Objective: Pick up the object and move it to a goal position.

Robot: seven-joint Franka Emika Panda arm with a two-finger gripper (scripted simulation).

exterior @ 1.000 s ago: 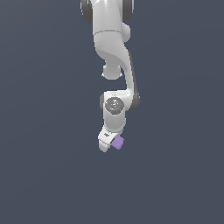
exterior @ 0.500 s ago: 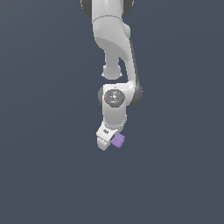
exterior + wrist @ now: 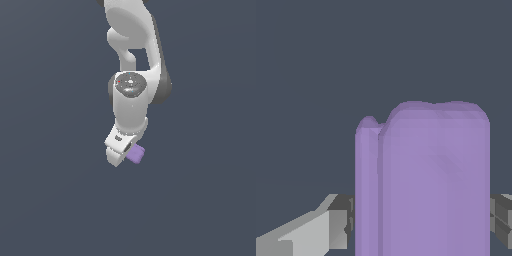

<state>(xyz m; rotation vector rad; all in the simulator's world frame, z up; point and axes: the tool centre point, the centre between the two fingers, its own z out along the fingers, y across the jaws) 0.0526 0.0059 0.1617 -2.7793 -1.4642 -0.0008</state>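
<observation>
1. Background: uniform dark slate-blue field in both views; no table edge, wall or goal marker can be made out.
2. Arm: one white Panda arm (image 3: 131, 75), reaching down from the upper edge of the exterior view, with its wrist pointed downward.
3. Gripper (image 3: 124, 150): white, angled toward the exterior view's lower left. In the wrist view a grey finger (image 3: 338, 222) sits against one flank of the block and another shows at the opposite flank, so the jaws appear clamped on it.
4. Object (image 3: 135, 153): light-purple block, held between the fingers, jutting out toward the exterior view's right of the gripper. In the wrist view the object (image 3: 426, 180) fills the lower centre, its long axis running up and down the picture, across the fingers' direction.
5. Key relation: the block is already in the hand, so by my reading the coming move is a carry, not a reach.
6. Hidden or unclear: fingertips are covered by the block; whether the block is clear of any surface cannot be told; the goal position is not visible.
</observation>
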